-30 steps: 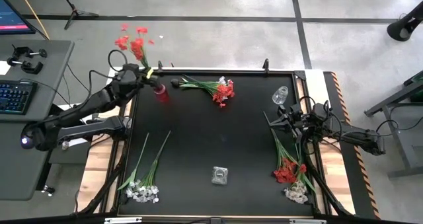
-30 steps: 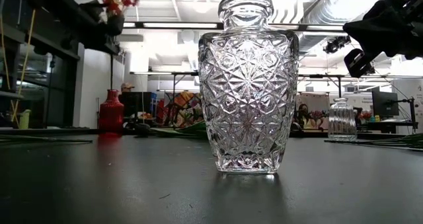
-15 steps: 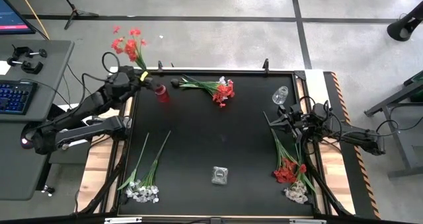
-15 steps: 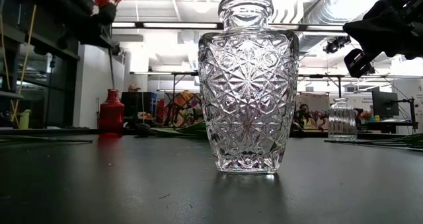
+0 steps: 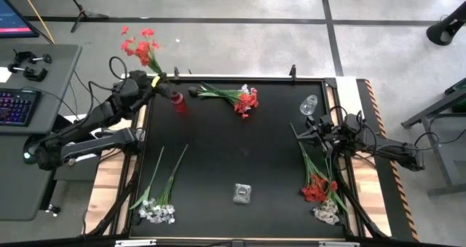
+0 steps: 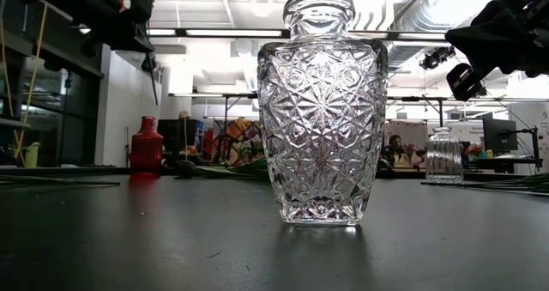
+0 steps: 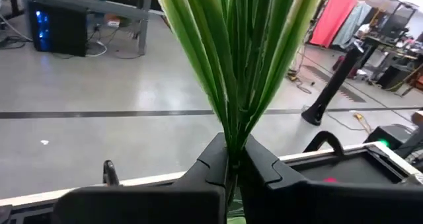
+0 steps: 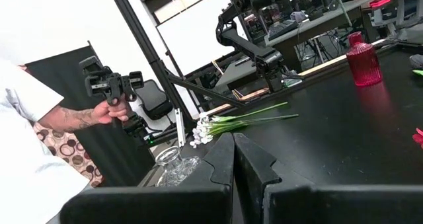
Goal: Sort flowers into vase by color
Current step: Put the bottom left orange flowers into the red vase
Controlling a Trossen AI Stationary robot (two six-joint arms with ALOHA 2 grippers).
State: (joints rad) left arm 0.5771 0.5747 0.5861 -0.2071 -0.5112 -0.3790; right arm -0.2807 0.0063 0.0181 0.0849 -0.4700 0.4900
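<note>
red flowers (image 5: 138, 45) clamped in left hand (image 5: 151, 84) above red vase (image 5: 177, 102).

Black table (image 5: 240, 141) | held: red vase (image 5: 177, 102) at 11, red flowers (image 5: 246, 100) at 12, small clear vase (image 5: 309, 104) at 1, red-and-white flowers (image 5: 320, 192) at 4, cut-glass vase (image 5: 242, 194) at 6, white flowers (image 5: 156, 210) at 7.

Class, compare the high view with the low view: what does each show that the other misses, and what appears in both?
Only the high view shows the white flowers lying on the table. Only the low view shows the cut-glass vase up close with its star pattern. Both show the red vase and the left hand holding red flowers.
</note>
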